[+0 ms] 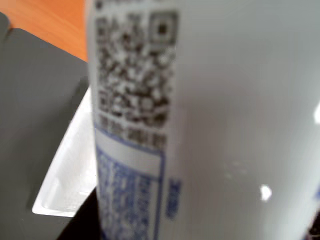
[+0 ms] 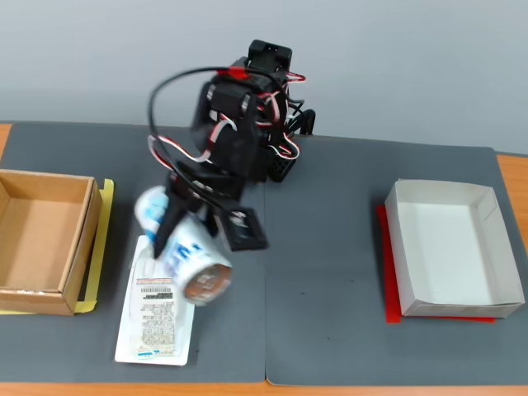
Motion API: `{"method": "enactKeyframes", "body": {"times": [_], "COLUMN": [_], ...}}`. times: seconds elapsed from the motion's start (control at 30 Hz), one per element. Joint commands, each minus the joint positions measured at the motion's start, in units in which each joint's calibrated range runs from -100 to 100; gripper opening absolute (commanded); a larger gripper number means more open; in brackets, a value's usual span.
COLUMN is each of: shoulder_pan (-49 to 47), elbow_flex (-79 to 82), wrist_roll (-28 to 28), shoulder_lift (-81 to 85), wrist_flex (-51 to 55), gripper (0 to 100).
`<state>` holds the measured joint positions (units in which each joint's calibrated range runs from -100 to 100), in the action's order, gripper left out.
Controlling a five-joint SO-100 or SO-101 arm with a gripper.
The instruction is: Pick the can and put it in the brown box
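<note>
In the fixed view we see the can (image 2: 183,252) held off the table by the gripper (image 2: 194,221), the 2 black fingers closed on its middle: 1 runs down its left side and the other crosses its right side, so the jaws are clamped on the can. The can is tilted, its brownish end turned toward the camera and lower right, its other end up and to the left. It hangs over the upper end of a flat white packet (image 2: 157,318) with a barcode label, which lies on the dark grey mat (image 2: 330,272), and the 2 do not touch. The brown box (image 2: 73,247) sits well to the left at the mat's edge on a yellow sheet (image 2: 99,256), open and with nothing in it. Far to the right stands a white paper box (image 2: 495,247) on a red underlay (image 2: 384,264). The mat covers an orange wooden table (image 2: 511,177), and a plain pale wall (image 2: 396,66) rises behind the arm. In the wrist view the can (image 1: 225,125) fills most of the frame, blurred, showing a QR code and a blue-framed block of print too soft to read; beside it we make out a corner of the white packet (image 1: 70,170), the mat (image 1: 35,100) and a strip of the table (image 1: 50,20); a dark finger edge is visible at the bottom
</note>
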<state>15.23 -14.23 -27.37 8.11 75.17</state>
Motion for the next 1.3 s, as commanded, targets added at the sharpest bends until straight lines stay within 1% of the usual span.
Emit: {"method": "enactKeyframes", "body": {"times": [0.0, 0.43, 0.63, 0.77, 0.87, 1.27], "shoulder_pan": [4.6, 18.2, 21.1, 22.1, 23.1, 27.6], "elbow_flex": [-4.0, -4.0, -4.0, -4.0, -4.0, -4.1], "wrist_roll": [-0.8, -0.9, -1.2, -4.7, -6.1, -6.2], "shoulder_lift": [2.6, 2.5, 1.4, -1.0, -3.7, -13.7], "wrist_flex": [-0.5, -0.6, -0.8, -5.1, -8.0, -17.0], "gripper": [9, 9, 9, 9, 9, 9]}}
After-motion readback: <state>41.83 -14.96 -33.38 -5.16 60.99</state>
